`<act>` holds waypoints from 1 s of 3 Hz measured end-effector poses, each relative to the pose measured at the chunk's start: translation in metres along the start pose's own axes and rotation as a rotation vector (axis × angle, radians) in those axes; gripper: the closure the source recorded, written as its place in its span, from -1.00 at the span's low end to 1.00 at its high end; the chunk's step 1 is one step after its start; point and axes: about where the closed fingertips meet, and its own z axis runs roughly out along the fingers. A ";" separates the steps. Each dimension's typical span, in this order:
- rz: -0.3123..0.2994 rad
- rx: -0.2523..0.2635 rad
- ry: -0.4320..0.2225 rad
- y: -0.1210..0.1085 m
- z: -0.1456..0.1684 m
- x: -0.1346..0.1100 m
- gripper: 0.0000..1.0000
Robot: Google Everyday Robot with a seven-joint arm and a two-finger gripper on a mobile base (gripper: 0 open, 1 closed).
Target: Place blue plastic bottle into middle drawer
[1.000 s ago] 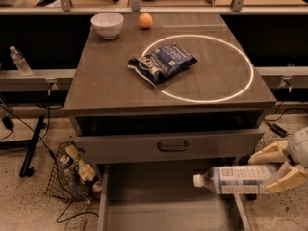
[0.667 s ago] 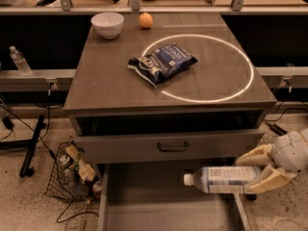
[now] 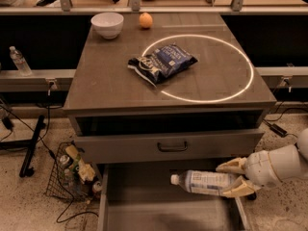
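Note:
The blue plastic bottle (image 3: 204, 182), clear with a pale blue-white label and white cap, lies level in the air with its cap pointing left. My gripper (image 3: 234, 178) comes in from the right and is shut on the bottle's base end, one tan finger (image 3: 231, 166) above it and one below. The bottle hangs over the right part of the open middle drawer (image 3: 144, 211), a wide shallow grey drawer with a bare floor, pulled out below the cabinet. The bottle is above the floor, not resting on it.
A closed drawer front with a black handle (image 3: 172, 147) sits just above the open drawer. On the cabinet top lie a blue chip bag (image 3: 161, 61), a white bowl (image 3: 107, 24) and an orange (image 3: 146, 20). A small clear bottle (image 3: 19, 60) stands far left. A wire basket (image 3: 72, 174) sits left of the drawer.
My gripper has moved left with the bottle, carrying it from the drawer's right edge to further over the drawer floor.

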 end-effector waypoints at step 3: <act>0.081 0.029 -0.028 -0.020 0.124 0.066 1.00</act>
